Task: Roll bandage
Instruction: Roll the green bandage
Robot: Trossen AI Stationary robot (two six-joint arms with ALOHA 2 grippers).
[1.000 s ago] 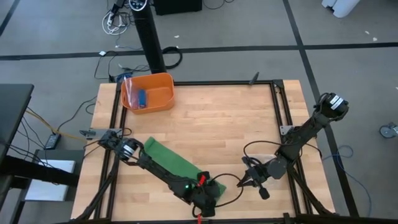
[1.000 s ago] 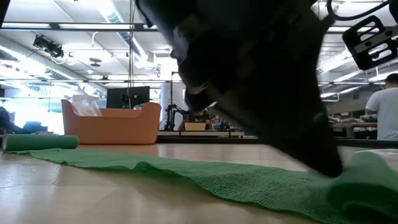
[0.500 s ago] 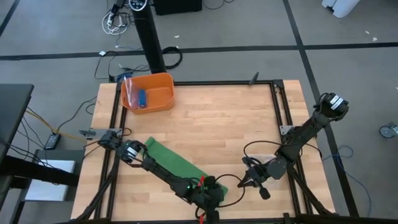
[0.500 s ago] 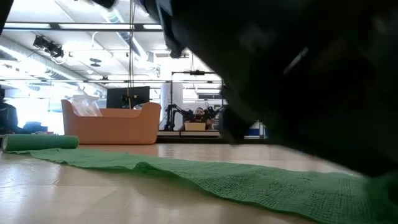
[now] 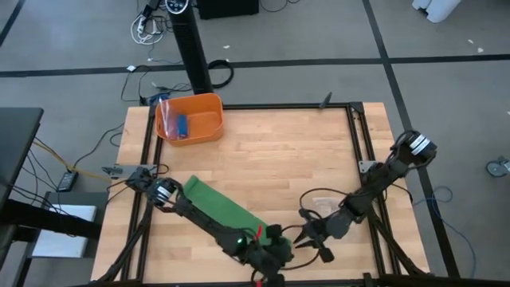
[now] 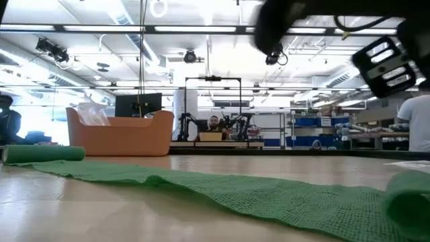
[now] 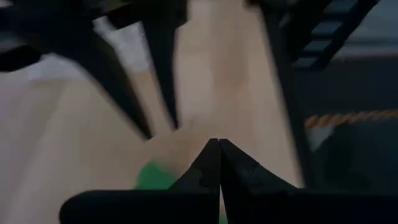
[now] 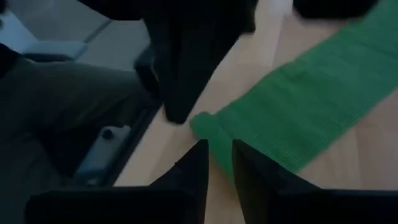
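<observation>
The bandage, a bright green strip, lies flat on the wooden table, slanting from the left toward the near edge. Its near end is bunched into a small roll, seen in the low view as a green lump. Its far end also looks rolled. My left gripper hangs shut just above and beside the near end, its tips pressed together with nothing between them. My right gripper stands a little to the right of that end, pointing at it, slightly open and holding nothing.
An orange bin stands at the table's far left and holds a small blue item and clear plastic. A black frame runs round the table. Bare wood lies between the bin and the arms.
My left gripper has risen off the bandage's near end, out of the low view, still shut. My right gripper has moved toward the table's left, closer to that end. The strip lies where it lay.
</observation>
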